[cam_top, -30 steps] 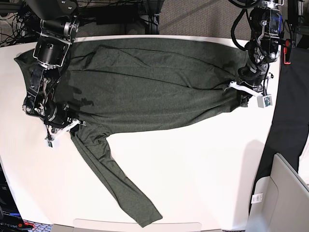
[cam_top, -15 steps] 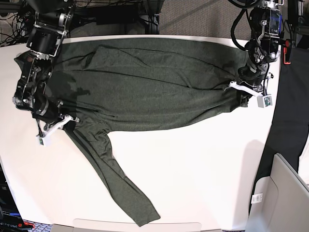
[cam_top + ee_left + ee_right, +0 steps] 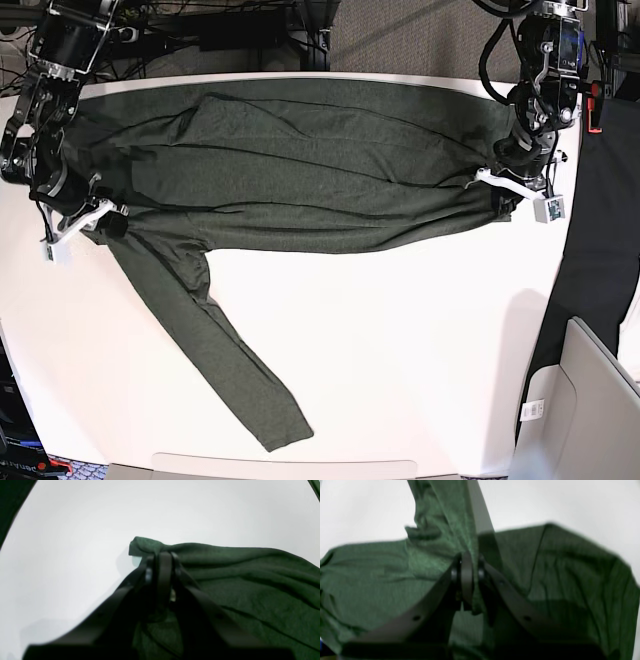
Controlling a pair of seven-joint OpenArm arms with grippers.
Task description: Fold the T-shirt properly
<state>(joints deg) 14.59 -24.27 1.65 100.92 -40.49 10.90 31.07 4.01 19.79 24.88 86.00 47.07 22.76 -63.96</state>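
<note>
The dark olive-green T-shirt (image 3: 300, 170) lies stretched across the far half of the white table (image 3: 420, 350), one long sleeve (image 3: 210, 340) trailing toward the near edge. In the base view my left gripper (image 3: 500, 195) is at the shirt's right end, shut on a bunched corner of cloth (image 3: 145, 545). My right gripper (image 3: 105, 222) is at the shirt's left end near the sleeve's root, shut on a pinch of fabric (image 3: 467, 555) that is lifted off the table. The T-shirt (image 3: 557, 565) fills most of the right wrist view, blurred.
A black cloth or panel (image 3: 600, 220) hangs along the table's right edge. A grey bin (image 3: 580, 410) stands at the lower right. Cables and dark equipment (image 3: 250, 30) sit behind the table's far edge.
My right gripper has pulled the shirt's left end further left and toward the far side, drawing the body flatter. The sleeve has slid left with it. The left gripper has stayed put.
</note>
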